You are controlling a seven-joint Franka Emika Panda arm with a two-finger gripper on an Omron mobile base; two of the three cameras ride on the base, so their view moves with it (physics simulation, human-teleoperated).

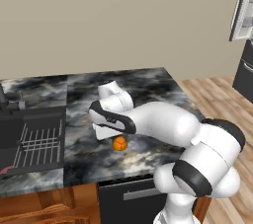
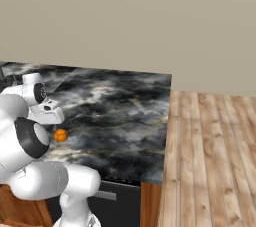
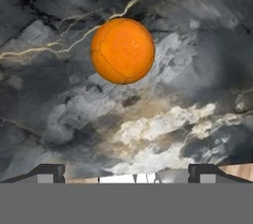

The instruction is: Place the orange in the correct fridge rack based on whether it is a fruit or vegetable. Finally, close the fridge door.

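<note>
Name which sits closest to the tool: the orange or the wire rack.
The orange, a bright ball on the marble counter below and just to one side of the open tool; the wire rack lies well off at the counter's left end.

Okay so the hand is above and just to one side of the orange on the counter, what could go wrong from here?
The orange is a round ball lying loose on the smooth marble counter, so a finger nudging it on descent could send it rolling. It also sits off-centre from the open gripper in the hand view, so a straight drop might close beside it. It lies toward the counter's front edge, so a roll could carry it off.
</note>
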